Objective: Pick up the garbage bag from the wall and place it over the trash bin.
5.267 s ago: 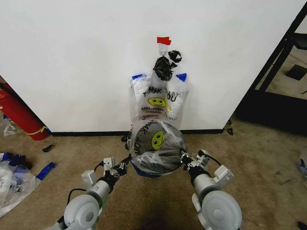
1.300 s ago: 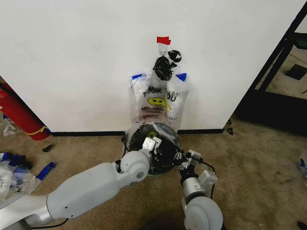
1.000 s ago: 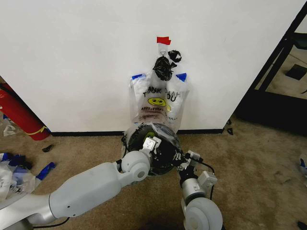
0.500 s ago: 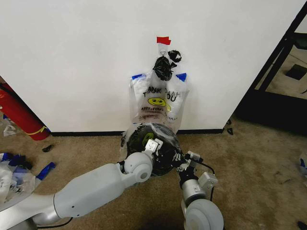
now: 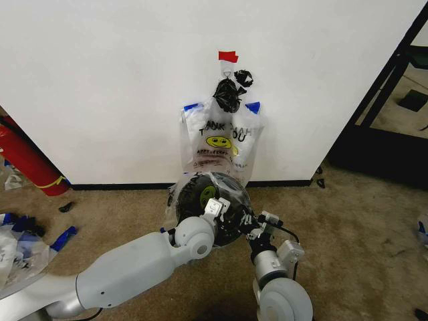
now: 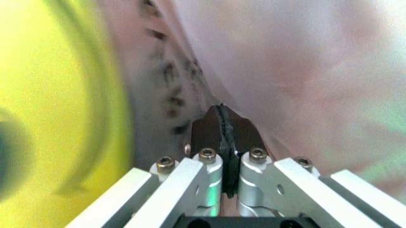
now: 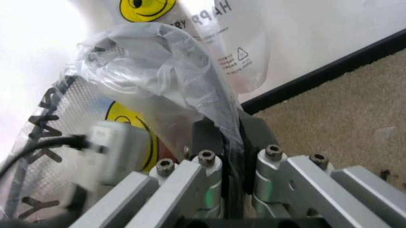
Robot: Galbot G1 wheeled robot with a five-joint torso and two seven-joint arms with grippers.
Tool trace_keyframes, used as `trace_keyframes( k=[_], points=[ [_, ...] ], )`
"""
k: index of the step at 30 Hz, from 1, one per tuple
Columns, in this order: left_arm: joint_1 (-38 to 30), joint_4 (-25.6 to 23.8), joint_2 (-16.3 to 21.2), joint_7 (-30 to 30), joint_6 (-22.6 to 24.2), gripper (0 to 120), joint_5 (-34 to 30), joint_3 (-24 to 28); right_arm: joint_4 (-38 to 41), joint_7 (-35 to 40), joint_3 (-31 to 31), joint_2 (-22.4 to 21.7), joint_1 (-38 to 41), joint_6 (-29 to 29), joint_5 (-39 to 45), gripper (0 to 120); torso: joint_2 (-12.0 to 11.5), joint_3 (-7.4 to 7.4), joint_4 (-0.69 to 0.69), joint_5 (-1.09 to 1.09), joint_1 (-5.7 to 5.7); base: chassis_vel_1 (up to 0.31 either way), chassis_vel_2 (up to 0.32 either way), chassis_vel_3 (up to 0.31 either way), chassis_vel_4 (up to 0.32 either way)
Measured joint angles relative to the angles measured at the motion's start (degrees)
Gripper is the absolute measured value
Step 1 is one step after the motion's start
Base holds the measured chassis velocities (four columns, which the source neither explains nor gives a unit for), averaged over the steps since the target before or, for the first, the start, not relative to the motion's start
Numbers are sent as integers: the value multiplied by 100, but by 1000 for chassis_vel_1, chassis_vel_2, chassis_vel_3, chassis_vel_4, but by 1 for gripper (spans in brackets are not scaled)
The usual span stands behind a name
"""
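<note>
A see-through garbage bag (image 5: 198, 192) with a yellow smiley lies crumpled over the black mesh trash bin (image 5: 233, 215), which stands on the carpet against the wall (image 5: 107, 87). My left arm reaches across the bin's top. Its gripper (image 5: 219, 202) is shut on the bag's film (image 6: 279, 71), the blurred yellow smiley (image 6: 44, 109) close beside the pinched fingertips (image 6: 222, 118). My right gripper (image 5: 249, 223) sits at the bin's right rim, shut on a fold of the same bag (image 7: 159, 61), which drapes over its fingertips (image 7: 226, 140). Mesh shows through the plastic (image 7: 51, 114).
More smiley bags (image 5: 222, 142) hang on the wall under a black knotted bundle (image 5: 229, 93) and red tape (image 5: 228, 57). A red cylinder (image 5: 23, 157) leans at left, with a clear plastic sheet with blue scraps (image 5: 17, 247) on the carpet. A black frame (image 5: 388, 87) stands right.
My left arm has swung from the bin's left side across its top. Over the last second its gripper slid slightly right and nearer, dragging the bag; the smiley now shows just left of the fingertips.
</note>
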Motion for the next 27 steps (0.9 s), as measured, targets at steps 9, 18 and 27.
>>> trace_keyframes(
  k=[9, 18, 27],
  points=[
    [-81, -270, 109, -70, 12, 0, -146, -93, -25, 9, -9, 24, 23, 5, -15, 1, 0, 0, -1, 1, 0, 0, 0, 0, 0],
    [-109, -35, -138, -87, -63, 0, -30, -9, 18, 9, -51, 45, -33, 5, -21, 1, 0, 0, -1, 0, 0, 0, 0, 0, 0],
    [-158, 176, -274, -49, -78, 0, -114, 118, 32, 7, -45, 12, -34, 5, -21, 1, 0, 0, -1, 1, 0, 0, 0, 0, 0]
  ],
)
